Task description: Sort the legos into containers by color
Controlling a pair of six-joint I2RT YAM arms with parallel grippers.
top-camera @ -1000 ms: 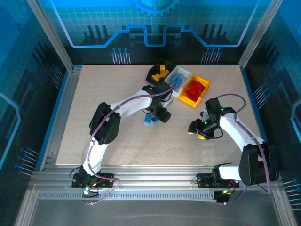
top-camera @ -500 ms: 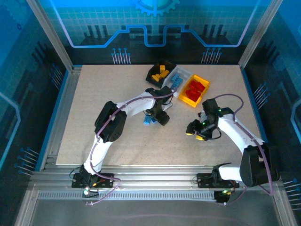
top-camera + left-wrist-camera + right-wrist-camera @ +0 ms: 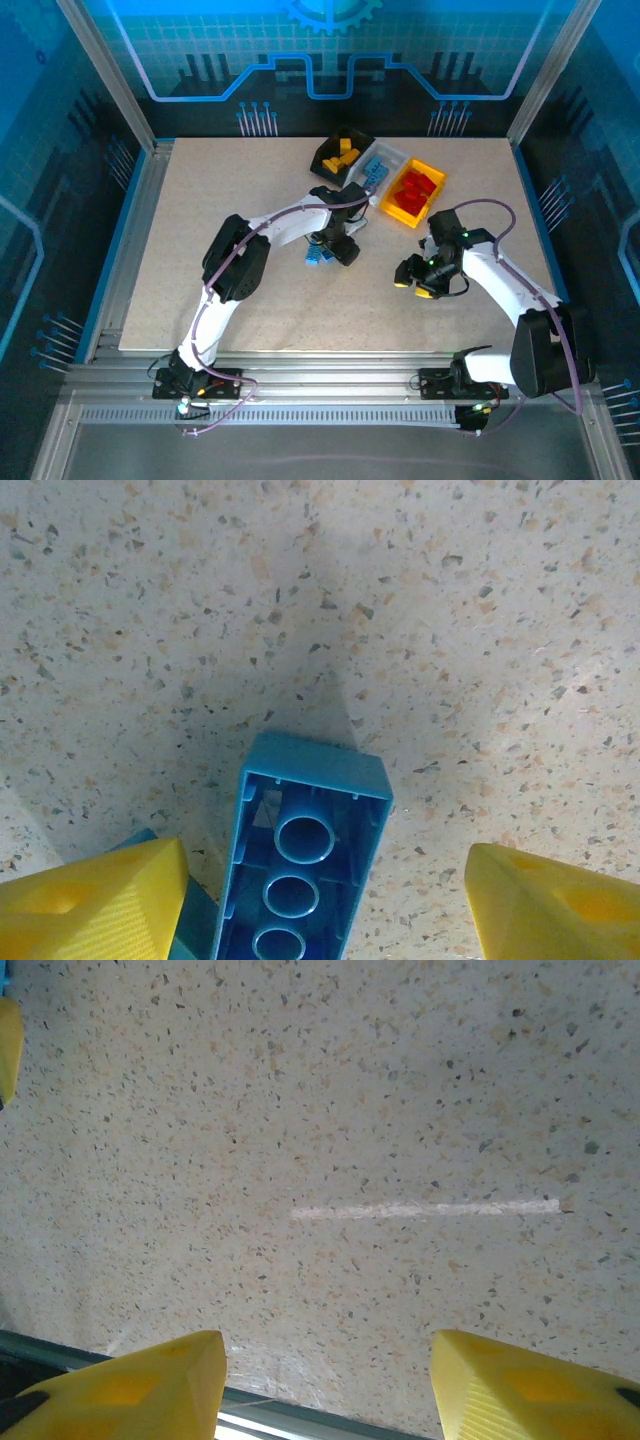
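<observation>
Now, the step in hand looks like picking a blue lego; my left gripper (image 3: 338, 248) hangs over a blue brick (image 3: 305, 870) lying studs-down on the table (image 3: 450, 630), hollow tubes facing up. My left fingers (image 3: 100, 900) stand apart on either side of it, clear space on one side, so nothing is gripped yet. A sliver of something else blue peeps out under one finger; I cannot tell what it is. Next I judge I must pinch the brick's long sides squarely, lift, and carry it to the white bin (image 3: 397, 156), which already holds blue pieces, between the black bin (image 3: 322, 160) and the yellow bin (image 3: 436, 185). My right gripper (image 3: 325, 1360) waits over bare table, fingers apart and empty.
</observation>
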